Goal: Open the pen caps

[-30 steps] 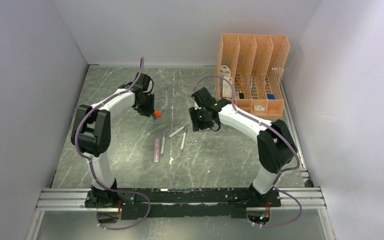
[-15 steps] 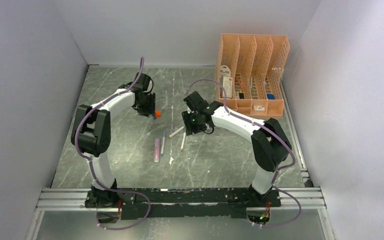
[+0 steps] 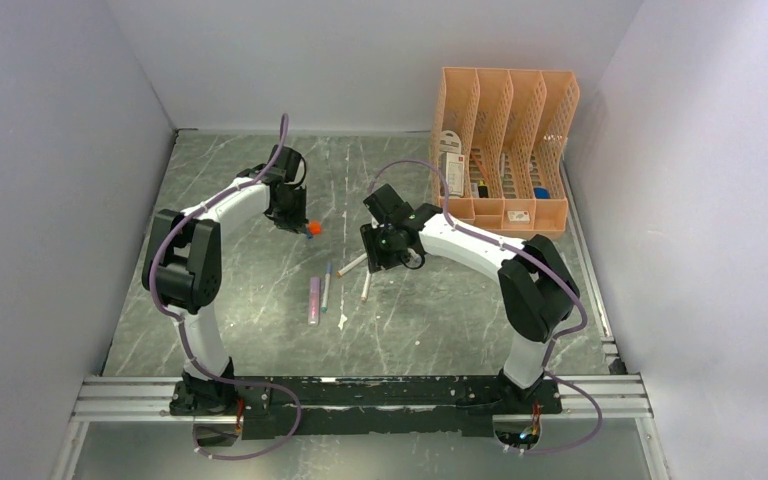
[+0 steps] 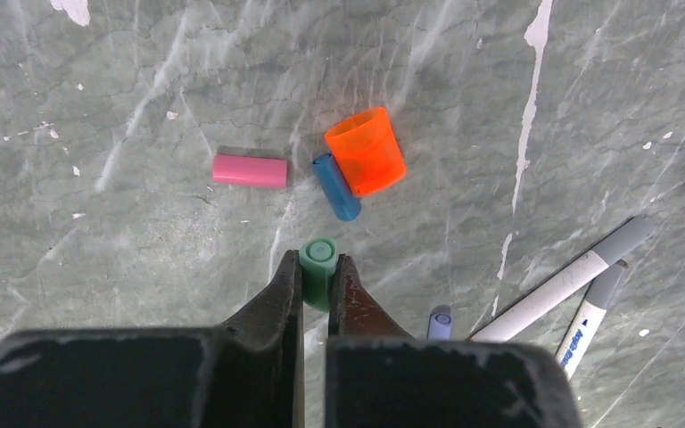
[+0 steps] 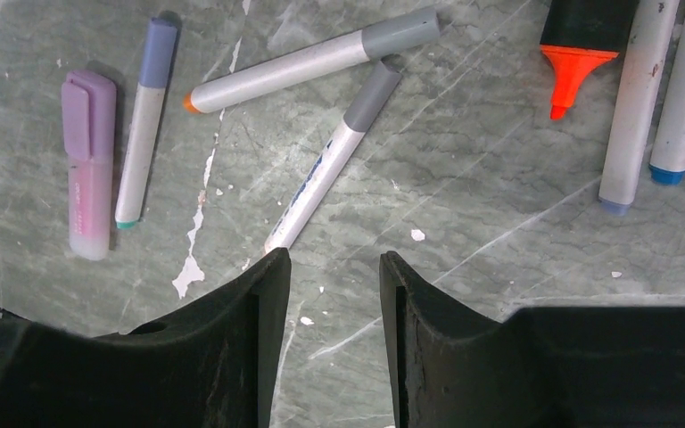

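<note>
In the left wrist view my left gripper (image 4: 319, 272) is shut on a green-teal pen cap (image 4: 319, 253), held just above the table. Loose caps lie beyond it: orange (image 4: 366, 152), blue (image 4: 336, 187) and pink (image 4: 250, 170). My right gripper (image 5: 327, 263) is open and empty, low over the pens. Its left fingertip is at the end of a white pen with a grey end (image 5: 330, 169). A second white pen (image 5: 308, 62), a blue-ended pen (image 5: 145, 120) and a pink-purple highlighter (image 5: 89, 165) lie ahead. A black marker with a bare orange tip (image 5: 580, 45) lies to the right.
An orange desk organiser (image 3: 505, 150) stands at the back right of the table. Several more white pens (image 5: 660, 98) lie at the right edge of the right wrist view. Grey walls close the table on three sides.
My right arm has swung left and come over the pens in the middle. My left arm has not moved and keeps the cap.
</note>
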### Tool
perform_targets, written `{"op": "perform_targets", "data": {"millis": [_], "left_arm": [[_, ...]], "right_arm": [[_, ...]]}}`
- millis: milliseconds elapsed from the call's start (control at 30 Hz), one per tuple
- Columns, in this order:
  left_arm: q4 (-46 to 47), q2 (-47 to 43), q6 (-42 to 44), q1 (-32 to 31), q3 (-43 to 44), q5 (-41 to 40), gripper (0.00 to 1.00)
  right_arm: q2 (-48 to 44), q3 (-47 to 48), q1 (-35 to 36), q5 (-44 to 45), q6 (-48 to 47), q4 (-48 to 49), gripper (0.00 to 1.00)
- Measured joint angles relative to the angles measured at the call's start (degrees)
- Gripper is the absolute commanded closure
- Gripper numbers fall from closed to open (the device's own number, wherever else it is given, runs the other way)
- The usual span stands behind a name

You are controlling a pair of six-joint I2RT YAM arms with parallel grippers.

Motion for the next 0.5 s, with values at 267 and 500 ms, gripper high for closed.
{"op": "perform_targets", "data": {"millis": [267, 500], "left_arm": [[-0.2, 0.0, 0.1, 0.0, 0.0, -0.2, 0.31], [-0.3, 0.0, 0.0, 0.0, 0.0, -0.3, 0.71]], "right_arm": [[0.0, 0.0, 0.0, -0.1, 0.1, 0.5, 0.58], [0.0, 0.0, 0.0, -0.2, 0.1, 0.9, 0.58]]}}
